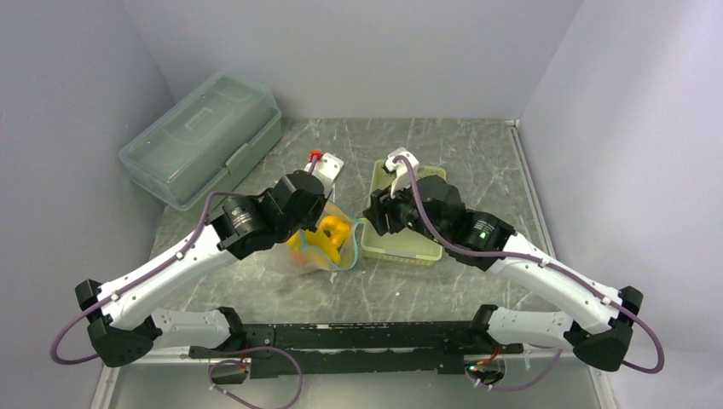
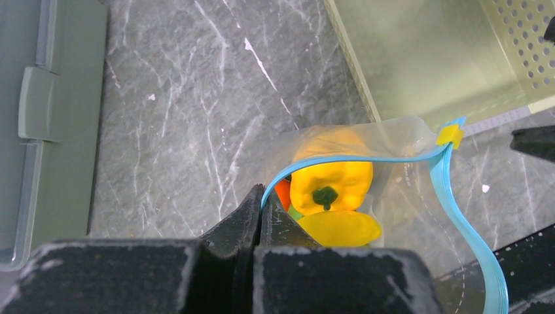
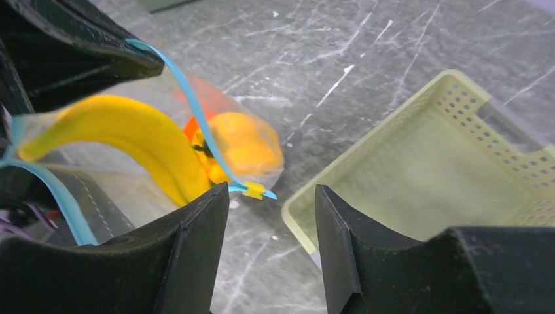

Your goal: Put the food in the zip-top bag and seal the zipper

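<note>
The zip-top bag (image 1: 320, 249) lay on the grey marble tabletop (image 1: 477, 153) just left of the pale green perforated basket (image 1: 401, 250), its mouth standing open. The left gripper (image 2: 260, 208) was clenched on the teal zipper (image 2: 353, 158) at the part of the mouth farthest from the basket. Its closed jaws pinched the strip, which arched away to a small yellow slider (image 2: 449, 135) beside the basket's corner.

The food (image 1: 328, 239) sat inside the bag. There was a yellow bell pepper (image 2: 330, 183) with a green stem on the side nearest the basket, and a banana (image 3: 131, 134) curving under the zipper. A red-orange patch behind them was mostly hidden and was possibly another piece.

The right gripper (image 3: 271, 196) hovered over the gap between bag and basket, its jaws parted and holding nothing. A translucent lidded storage box (image 1: 200, 136) stood well left of the basket, by the wall.
</note>
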`<state>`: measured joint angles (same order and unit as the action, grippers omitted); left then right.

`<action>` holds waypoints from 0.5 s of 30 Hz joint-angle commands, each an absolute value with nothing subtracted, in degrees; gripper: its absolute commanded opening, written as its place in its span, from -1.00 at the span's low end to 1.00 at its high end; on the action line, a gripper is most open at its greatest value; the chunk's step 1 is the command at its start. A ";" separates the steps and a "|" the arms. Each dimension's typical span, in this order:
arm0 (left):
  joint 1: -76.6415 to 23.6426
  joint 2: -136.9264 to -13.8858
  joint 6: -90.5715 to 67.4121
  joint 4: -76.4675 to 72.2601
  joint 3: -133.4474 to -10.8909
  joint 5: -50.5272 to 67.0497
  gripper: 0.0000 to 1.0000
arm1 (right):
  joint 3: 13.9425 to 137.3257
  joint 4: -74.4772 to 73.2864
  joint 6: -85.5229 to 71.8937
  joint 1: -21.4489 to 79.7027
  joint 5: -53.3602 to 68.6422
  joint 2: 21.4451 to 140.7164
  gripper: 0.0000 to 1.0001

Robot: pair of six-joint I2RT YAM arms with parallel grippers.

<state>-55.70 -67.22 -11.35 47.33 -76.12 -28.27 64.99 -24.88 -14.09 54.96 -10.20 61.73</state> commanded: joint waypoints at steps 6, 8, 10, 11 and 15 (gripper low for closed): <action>-55.90 -64.14 -9.39 48.82 -80.13 -19.63 -1.00 | 64.59 -27.69 2.67 55.13 -4.05 54.75 0.17; -55.90 -63.87 -9.30 49.31 -80.43 -18.67 -1.00 | 63.90 -28.03 4.12 55.10 -2.49 53.32 0.17; -55.90 -63.68 -9.17 49.91 -80.88 -17.88 -1.00 | 63.58 -28.97 5.46 55.13 -0.62 52.23 0.17; -55.94 -63.57 -9.08 50.17 -81.08 -17.54 -1.00 | 63.42 -29.37 6.30 55.09 -0.30 51.80 0.18; -55.90 -63.23 -8.98 50.87 -81.99 -15.53 -1.00 | 63.29 -31.97 8.80 55.11 4.11 51.05 0.24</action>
<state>-55.70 -65.19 -9.89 51.77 -78.74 -18.61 63.72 -29.39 4.12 54.96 -1.04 51.96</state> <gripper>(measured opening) 0.014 0.598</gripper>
